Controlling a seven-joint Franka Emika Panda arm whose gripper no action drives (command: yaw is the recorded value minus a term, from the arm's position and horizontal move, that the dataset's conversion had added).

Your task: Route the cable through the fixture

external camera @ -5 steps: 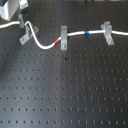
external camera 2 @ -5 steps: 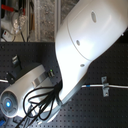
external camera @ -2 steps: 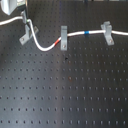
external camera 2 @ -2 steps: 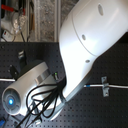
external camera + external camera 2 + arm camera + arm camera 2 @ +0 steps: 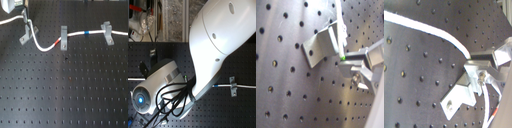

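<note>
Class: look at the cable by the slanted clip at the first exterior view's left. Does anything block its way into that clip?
Nothing visible does. The cable runs right beside the slanted clip, with only bare table around them; the gripper is at the cable.

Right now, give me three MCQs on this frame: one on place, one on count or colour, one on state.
1. In the first exterior view, where does the red band of the cable lie?
A. beside the middle clip
B. at the right clip
C. loose at the board's near edge

2. How many grey clips show in the first exterior view?
A. two
B. three
C. five

3. How does the cable stand at the fixture?
A. coiled in a heap on top
B. cut off short of it
C. running at its prongs, the gripper right by it

Answers:
1 A, the red band sits just at the first exterior view's left of the middle clip.
2 B, the fixture, the middle clip and the right clip.
3 C, the first wrist view shows the white cord at the prongs.
</note>
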